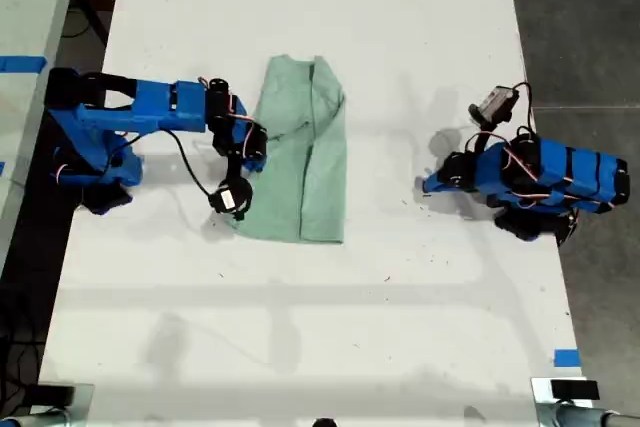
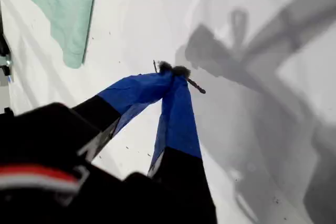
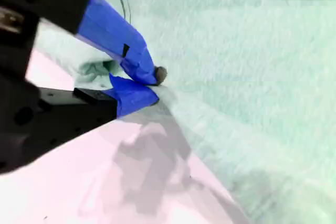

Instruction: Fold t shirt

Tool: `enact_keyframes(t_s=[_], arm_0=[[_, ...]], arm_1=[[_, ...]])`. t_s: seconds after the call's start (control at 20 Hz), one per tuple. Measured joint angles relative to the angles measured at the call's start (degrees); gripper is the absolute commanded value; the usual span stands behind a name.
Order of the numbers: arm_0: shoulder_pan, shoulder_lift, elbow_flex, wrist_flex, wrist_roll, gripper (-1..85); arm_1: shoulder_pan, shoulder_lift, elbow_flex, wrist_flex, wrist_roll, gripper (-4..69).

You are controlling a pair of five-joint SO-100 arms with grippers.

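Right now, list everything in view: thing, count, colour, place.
t shirt: one, pale mint green, folded into an oblong, middle of the table.
table: one, white, fills most of the exterior view.
tape pieces: two seen, blue, one at the table's lower right edge, one on the surface at the exterior view's left.
my first hand: one, blue-taped, shut on nothing, over bare table at the exterior view's right, apart from the t shirt.
my second hand: one, blue-taped, shut on the t shirt's edge, at the exterior view's left.
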Motion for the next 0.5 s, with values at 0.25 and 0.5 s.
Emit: enact_keyframes(t_s=[0.25, 0.5], arm_0=[[1.1, -21.6, -31.0, 8.2, 3.3, -0.2], [1.1, -25.8, -37.4, 8.3, 4.0, -0.2]], arm_1=[[0.0, 0.0, 0.0, 0.0, 0.0, -1.6], [0.0, 0.0, 0.0, 0.0, 0.0, -1.6]])
